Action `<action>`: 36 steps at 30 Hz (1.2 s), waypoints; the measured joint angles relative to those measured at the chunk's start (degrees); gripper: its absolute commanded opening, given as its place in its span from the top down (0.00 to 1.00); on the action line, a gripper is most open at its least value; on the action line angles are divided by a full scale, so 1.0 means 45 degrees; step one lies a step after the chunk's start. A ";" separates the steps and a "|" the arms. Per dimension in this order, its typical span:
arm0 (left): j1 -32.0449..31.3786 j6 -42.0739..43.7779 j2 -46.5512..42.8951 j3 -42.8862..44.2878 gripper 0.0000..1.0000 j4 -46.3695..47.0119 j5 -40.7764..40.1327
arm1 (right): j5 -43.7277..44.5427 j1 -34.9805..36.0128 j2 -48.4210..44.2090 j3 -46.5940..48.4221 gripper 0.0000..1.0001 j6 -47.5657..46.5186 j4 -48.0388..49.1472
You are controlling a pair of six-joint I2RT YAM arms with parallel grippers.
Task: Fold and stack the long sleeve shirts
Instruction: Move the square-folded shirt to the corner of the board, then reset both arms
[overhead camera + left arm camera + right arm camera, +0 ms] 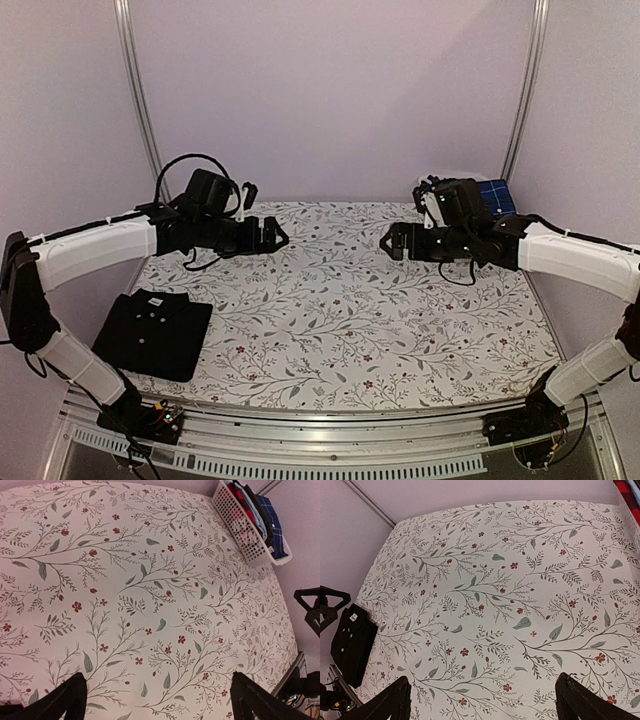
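Note:
A black collared shirt (153,333) with small pale buttons lies folded on the flowered tablecloth at the front left. The right wrist view shows it (352,645) at the left edge. My left gripper (277,236) hovers over the back left of the table, open, with nothing between its fingers (67,702). My right gripper (391,241) faces it from the back right, also open and holding nothing, its fingers (580,700) spread wide over bare cloth. Both grippers are well away from the black shirt.
A white slotted basket (245,535) stands at the back right corner with blue checked, red and dark cloth in it; from above it (495,193) sits behind the right arm. The flowered tablecloth (330,310) covers the table. Purple walls close in three sides.

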 measured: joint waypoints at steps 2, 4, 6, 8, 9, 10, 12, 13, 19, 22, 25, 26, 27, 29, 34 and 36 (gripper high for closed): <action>0.0000 0.0107 -0.0214 0.0000 0.00 0.0287 0.0058 | 0.0228 0.0267 0.0010 0.0233 0.01 0.0165 0.0316; -0.0005 0.0228 -0.0486 0.0000 0.00 0.0583 0.0136 | 0.0340 0.0384 0.0010 0.0340 0.01 0.0330 0.0675; -0.0015 0.0345 -0.0758 0.0000 0.00 0.0874 0.0146 | 0.0563 0.0413 0.0010 0.0350 0.01 0.0549 0.0996; -0.0019 0.0491 -0.0976 0.0000 0.00 0.1044 0.0092 | 0.0821 0.0413 0.0005 0.0350 0.01 0.0680 0.1146; -0.0024 0.0568 -0.1073 0.0000 0.00 0.1098 0.0010 | 0.0933 0.0413 0.0000 0.0350 0.01 0.0709 0.1224; -0.0024 0.0631 -0.1161 0.0000 0.00 0.1122 -0.0073 | 0.1117 0.0413 -0.0019 0.0350 0.01 0.0729 0.1321; -0.0024 0.0826 -0.1360 0.0000 0.00 0.1137 -0.0204 | 0.1360 0.0413 -0.0121 0.0345 0.01 0.0729 0.1428; -0.0024 0.0928 -0.1467 0.0005 0.00 0.1137 -0.0282 | 0.1520 0.0413 -0.0253 0.0345 0.01 0.0729 0.1462; -0.0024 0.1350 -0.1661 0.0447 0.00 0.1122 -0.0797 | 0.2526 0.0413 -0.1676 0.0325 0.01 0.0763 0.1700; -0.0019 0.1428 -0.1671 0.0651 0.00 0.1151 -0.0967 | 0.3055 0.0413 -0.2059 0.0578 0.01 0.0772 0.1540; -0.0019 0.1467 -0.1666 0.0695 0.00 0.1268 -0.1200 | 0.3609 0.0413 -0.2050 0.1025 0.01 0.0758 0.1287; -0.0015 0.1472 -0.1666 0.0695 0.00 0.1311 -0.1258 | 0.3827 0.0413 -0.2055 0.1132 0.01 0.0753 0.1234; 0.0000 0.1491 -0.1666 0.0699 0.00 0.1365 -0.1345 | 0.4012 0.0413 -0.2055 0.1214 0.01 0.0758 0.1190; 0.0068 0.1496 -0.1637 0.0801 0.00 0.1389 -0.1457 | 0.4284 0.0413 -0.2055 0.1263 0.01 0.0758 0.1132; 0.0180 0.1491 -0.1375 0.1137 0.00 0.1520 -0.1574 | 0.4619 0.0413 -0.2055 0.1423 0.01 0.0801 0.0879; 0.0209 0.1443 -0.1287 0.1146 0.00 0.1515 -0.1632 | 0.4619 0.0413 -0.2055 0.1433 0.01 0.0724 0.0874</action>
